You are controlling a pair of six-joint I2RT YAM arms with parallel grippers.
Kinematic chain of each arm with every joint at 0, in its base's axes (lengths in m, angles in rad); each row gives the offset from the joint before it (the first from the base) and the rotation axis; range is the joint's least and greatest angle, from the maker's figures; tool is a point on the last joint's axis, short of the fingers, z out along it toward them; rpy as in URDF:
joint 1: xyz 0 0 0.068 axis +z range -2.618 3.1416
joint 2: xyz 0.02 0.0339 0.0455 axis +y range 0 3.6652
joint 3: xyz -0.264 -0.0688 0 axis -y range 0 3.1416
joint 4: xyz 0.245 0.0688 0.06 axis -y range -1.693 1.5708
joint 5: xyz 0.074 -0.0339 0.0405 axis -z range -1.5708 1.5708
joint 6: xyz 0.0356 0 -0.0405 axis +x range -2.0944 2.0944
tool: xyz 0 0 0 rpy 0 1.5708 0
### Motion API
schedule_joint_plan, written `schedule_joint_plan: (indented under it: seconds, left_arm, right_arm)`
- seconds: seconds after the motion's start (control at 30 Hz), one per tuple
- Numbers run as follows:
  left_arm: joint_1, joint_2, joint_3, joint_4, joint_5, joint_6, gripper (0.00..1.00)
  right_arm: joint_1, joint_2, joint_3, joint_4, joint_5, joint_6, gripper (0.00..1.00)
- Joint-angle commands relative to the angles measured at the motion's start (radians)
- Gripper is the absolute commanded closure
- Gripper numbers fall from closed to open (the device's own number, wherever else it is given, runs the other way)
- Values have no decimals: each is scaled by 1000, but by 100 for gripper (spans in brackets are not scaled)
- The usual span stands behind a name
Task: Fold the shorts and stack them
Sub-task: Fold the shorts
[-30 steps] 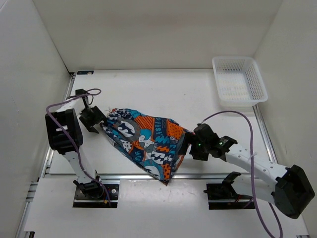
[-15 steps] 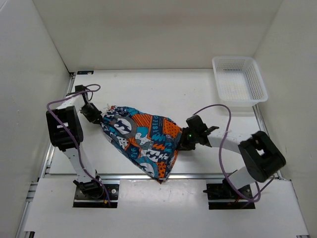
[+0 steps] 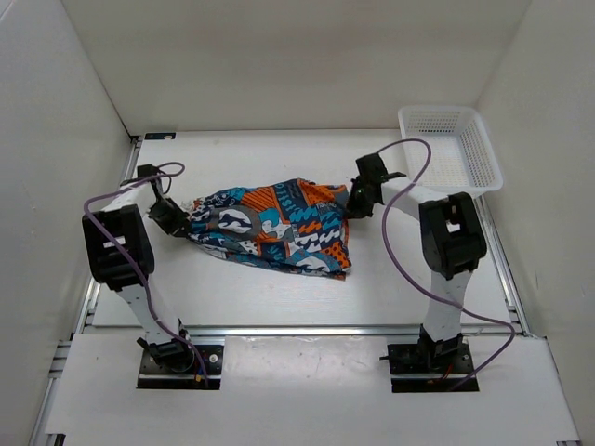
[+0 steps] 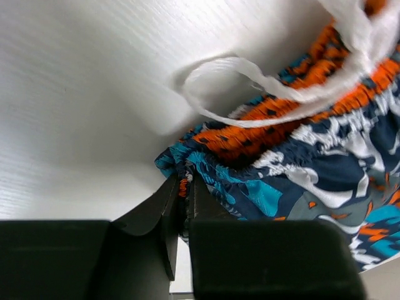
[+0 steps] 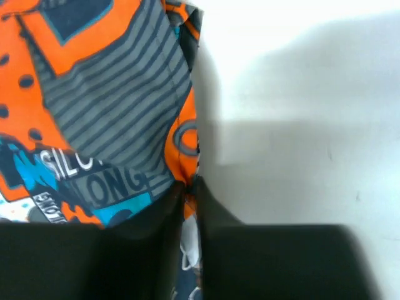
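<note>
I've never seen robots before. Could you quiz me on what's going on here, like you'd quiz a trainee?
1. True or false: the left gripper and the right gripper are both shut on the shorts.
2. Where is the white basket? A: far right corner of the table. B: between the arms. C: on the shorts.
3. What white thing loops out of the shorts?
Key: 1 true; 2 A; 3 the drawstring.

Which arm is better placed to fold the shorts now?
Probably the right. The right gripper pinches the hem of the shorts and can sweep it toward the waistband, which the left gripper holds at the left.
</note>
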Motion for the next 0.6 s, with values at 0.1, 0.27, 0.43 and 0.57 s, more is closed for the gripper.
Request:
schedule_joint_plan:
  seconds: [0.1,0.27,0.43,0.57]
  left_arm:
    - [5,-124,-2,-17,-28,22,54]
    - [5,-177,-12,-37,-56,42,0]
    - [5,-139,-31,-23,-12,42,4]
    - [5,-98,-41,13,13,22,21]
  right_arm:
    - [27,-17,182,-150,74,-112,31]
    - [61,-162,221,-216,113,-143,9]
    - [84,-288,199,-260,122,-152,6]
    - [105,-398,179,-287,131,-152,5]
